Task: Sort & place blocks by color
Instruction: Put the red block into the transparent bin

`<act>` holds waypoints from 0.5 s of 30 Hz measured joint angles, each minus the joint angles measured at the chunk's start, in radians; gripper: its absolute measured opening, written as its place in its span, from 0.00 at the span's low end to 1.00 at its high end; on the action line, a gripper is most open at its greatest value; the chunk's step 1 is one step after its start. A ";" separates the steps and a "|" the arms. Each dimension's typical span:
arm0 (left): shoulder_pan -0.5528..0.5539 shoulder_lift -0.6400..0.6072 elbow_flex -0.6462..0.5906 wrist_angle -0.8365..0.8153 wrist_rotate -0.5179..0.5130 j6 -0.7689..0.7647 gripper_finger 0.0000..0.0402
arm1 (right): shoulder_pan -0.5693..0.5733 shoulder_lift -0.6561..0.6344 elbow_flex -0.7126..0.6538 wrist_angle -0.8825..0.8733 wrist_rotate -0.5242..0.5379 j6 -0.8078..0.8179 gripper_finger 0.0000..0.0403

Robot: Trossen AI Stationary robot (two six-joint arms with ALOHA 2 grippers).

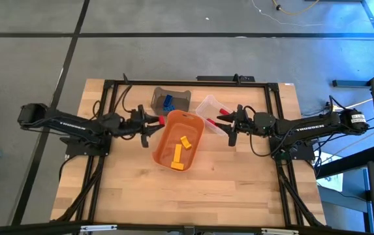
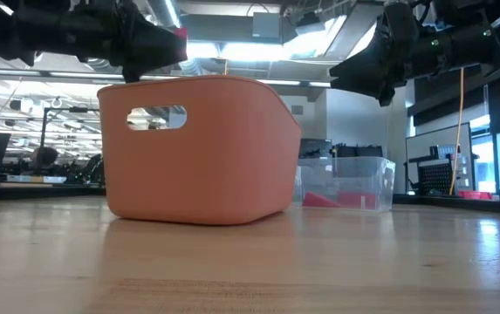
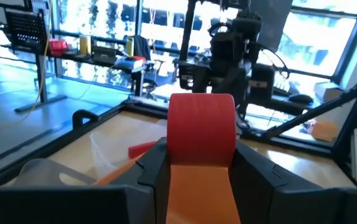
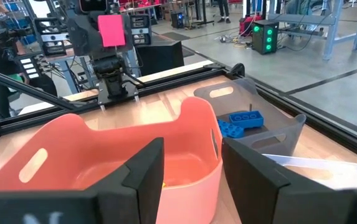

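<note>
My left claw is closed on a red block, which sits pinched between the two fingers; in the high view the block shows as a red spot at the claw tip, right at the near rim of the orange tub. The claw hangs above the surface, higher than the tub's top edge in the low view.

My right claw hangs on the opposite side of the tub — fingers spread apart, nothing between them. It sits over the clear bin, which holds red blocks; one red piece shows through the bin wall in the low view.

Inside the orange tub lie yellow blocks, one a longer bar, the others shorter.

Behind the tub, toward the far edge of the surface, a grey bin holds blue blocks — the studded tops show in the right wrist view.

The three containers stand close together at the middle of the surface, between the two arms.
</note>
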 joint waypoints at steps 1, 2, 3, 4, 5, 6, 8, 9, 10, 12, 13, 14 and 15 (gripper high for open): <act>0.000 -0.001 0.000 0.005 0.000 0.001 0.29 | 0.000 0.000 0.000 0.000 0.000 0.000 0.40; 0.000 -0.002 0.000 0.005 -0.001 0.003 0.29 | 0.000 0.000 0.000 0.000 0.000 0.000 0.40; 0.000 -0.001 0.000 0.003 -0.001 0.003 0.29 | 0.000 0.000 0.000 0.000 0.000 0.001 0.40; 0.000 -0.001 0.000 0.002 -0.001 0.003 0.29 | 0.000 0.000 0.000 0.000 0.000 0.002 0.40; 0.000 -0.001 0.000 0.002 -0.001 0.003 0.29 | 0.000 0.000 0.000 0.000 0.000 0.004 0.40; 0.000 -0.001 0.000 0.003 -0.001 0.003 0.29 | 0.000 0.000 0.000 0.000 -0.001 0.007 0.40; 0.000 -0.001 0.000 0.000 -0.001 0.003 0.29 | 0.000 0.000 0.000 0.000 -0.008 0.021 0.40; 0.000 -0.001 0.000 0.000 -0.001 0.003 0.29 | 0.000 0.000 0.000 0.000 -0.008 0.025 0.40; 0.000 -0.001 0.000 0.000 -0.001 0.002 0.29 | 0.000 0.000 0.000 -0.001 -0.009 0.026 0.40; 0.000 -0.001 0.000 -0.002 0.002 -0.001 0.29 | 0.000 0.000 0.000 -0.001 -0.009 0.028 0.40; 0.000 -0.001 0.000 -0.003 0.004 -0.003 0.29 | 0.000 0.000 0.000 -0.001 -0.009 0.028 0.40; 0.000 -0.001 0.000 -0.004 0.005 -0.003 0.29 | 0.000 0.000 0.000 -0.001 -0.009 0.028 0.40; 0.000 -0.001 0.000 -0.004 0.005 -0.004 0.29 | 0.000 0.000 0.000 -0.002 -0.009 0.028 0.40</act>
